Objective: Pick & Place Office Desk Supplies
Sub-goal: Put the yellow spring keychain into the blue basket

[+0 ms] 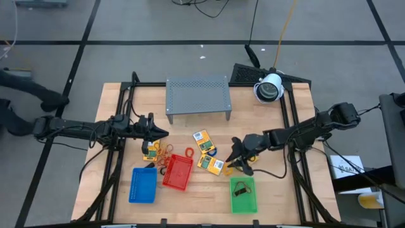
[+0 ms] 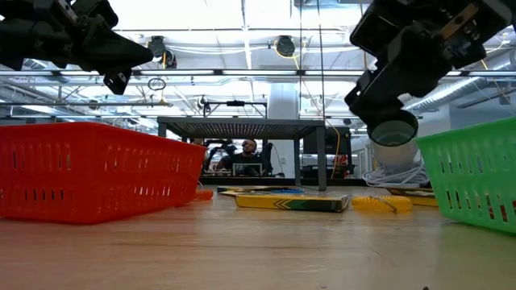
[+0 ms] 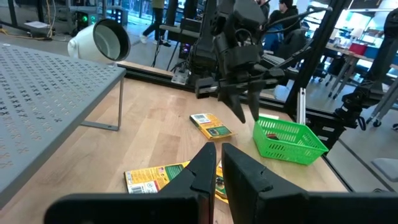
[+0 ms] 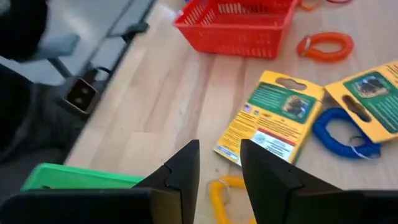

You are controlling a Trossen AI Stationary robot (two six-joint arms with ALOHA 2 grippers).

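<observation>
Several flat yellow packets (image 1: 207, 149) lie flat on the wooden table between the two arms, and one more (image 1: 150, 151) lies under my left gripper. Orange rubber-band loops (image 1: 166, 152) lie beside that one. My right gripper (image 1: 234, 157) hovers open over the right end of the packets. In its wrist view its fingers (image 4: 217, 165) stand above a yellow coil (image 4: 219, 190), beside a packet (image 4: 270, 124) and a blue coil (image 4: 342, 134). My left gripper (image 1: 166, 133) is shut, level and holds nothing (image 3: 219, 165).
A red tray (image 1: 178, 171) and a blue tray (image 1: 143, 185) stand near the front edge, and a green tray (image 1: 243, 194) with a dark clip stands at front right. A grey perforated rack (image 1: 197, 96) and a white open-ended cylinder stand at the back.
</observation>
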